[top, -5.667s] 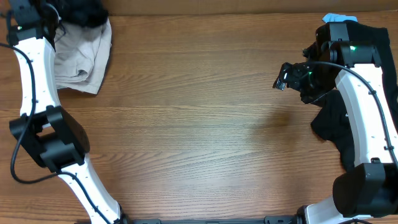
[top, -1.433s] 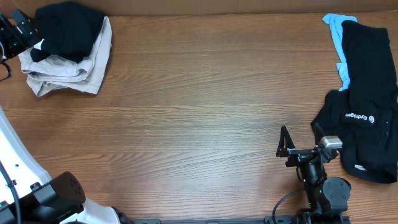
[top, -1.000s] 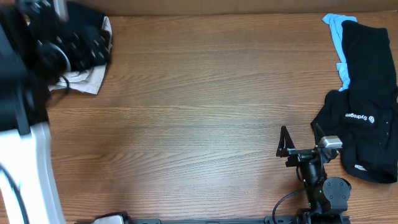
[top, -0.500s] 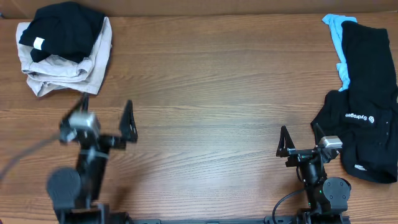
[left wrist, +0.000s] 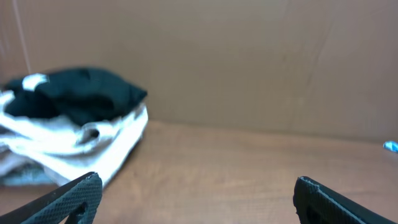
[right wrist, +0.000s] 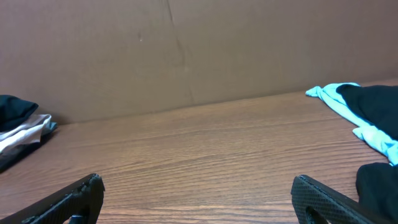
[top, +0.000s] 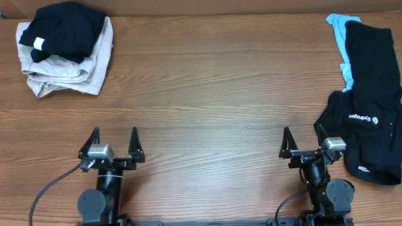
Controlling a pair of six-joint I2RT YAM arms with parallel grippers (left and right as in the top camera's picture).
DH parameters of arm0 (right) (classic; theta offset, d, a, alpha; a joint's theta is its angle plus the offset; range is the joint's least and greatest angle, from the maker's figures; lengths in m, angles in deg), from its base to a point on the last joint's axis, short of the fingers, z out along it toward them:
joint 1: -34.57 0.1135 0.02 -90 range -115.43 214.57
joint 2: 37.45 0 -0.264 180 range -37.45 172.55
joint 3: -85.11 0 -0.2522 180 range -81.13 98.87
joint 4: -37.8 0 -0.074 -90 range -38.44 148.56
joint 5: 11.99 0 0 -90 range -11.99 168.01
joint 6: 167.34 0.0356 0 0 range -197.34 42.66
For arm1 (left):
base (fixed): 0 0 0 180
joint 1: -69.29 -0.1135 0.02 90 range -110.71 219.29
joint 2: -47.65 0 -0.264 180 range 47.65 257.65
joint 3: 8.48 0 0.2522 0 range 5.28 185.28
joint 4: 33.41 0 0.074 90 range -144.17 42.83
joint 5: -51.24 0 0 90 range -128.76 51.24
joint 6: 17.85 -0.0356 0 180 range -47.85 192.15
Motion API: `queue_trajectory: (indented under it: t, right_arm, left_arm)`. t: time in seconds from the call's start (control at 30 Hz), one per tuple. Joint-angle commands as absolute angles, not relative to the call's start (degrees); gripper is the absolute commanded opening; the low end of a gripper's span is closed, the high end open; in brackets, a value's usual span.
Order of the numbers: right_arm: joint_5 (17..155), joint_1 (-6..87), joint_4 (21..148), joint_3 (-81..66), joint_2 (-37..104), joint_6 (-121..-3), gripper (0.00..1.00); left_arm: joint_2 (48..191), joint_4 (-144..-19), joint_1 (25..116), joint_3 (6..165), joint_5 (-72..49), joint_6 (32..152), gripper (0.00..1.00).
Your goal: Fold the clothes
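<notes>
Table (top: 207, 94): wood.
Plain black T-shirt (top: 63, 28) lies bundled, far-left corner.
Remaining: logo T-shirt (top: 367, 119), light-blue piece (top: 342, 37) heaped, right edge.
Claws: left gripper (top: 114, 135), right gripper (top: 303, 134) apart.

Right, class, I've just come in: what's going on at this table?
Nothing is being handled. The left gripper and right gripper sit open and empty at the near edge. A black T-shirt lies bundled on a beige garment far left; a black logo shirt and a light-blue piece lie crumpled far right, not yet folded.
</notes>
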State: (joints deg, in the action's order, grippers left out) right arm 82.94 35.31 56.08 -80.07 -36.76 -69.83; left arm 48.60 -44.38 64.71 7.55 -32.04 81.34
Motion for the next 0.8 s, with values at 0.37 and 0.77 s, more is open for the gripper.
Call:
queue_trajectory:
  t: [0.37, 0.77]
  right_arm:
    - [82.54, 34.98, 55.79, -80.68, -37.29, -69.92, 1.00]
    - [82.54, 34.98, 55.79, -80.68, -37.29, -69.92, 1.00]
  left_arm:
    - [47.90, -51.38, 65.19, 5.56, -35.41, 82.87, 1.00]
    - [47.95, -51.38, 65.19, 5.56, -35.39, 82.87, 1.00]
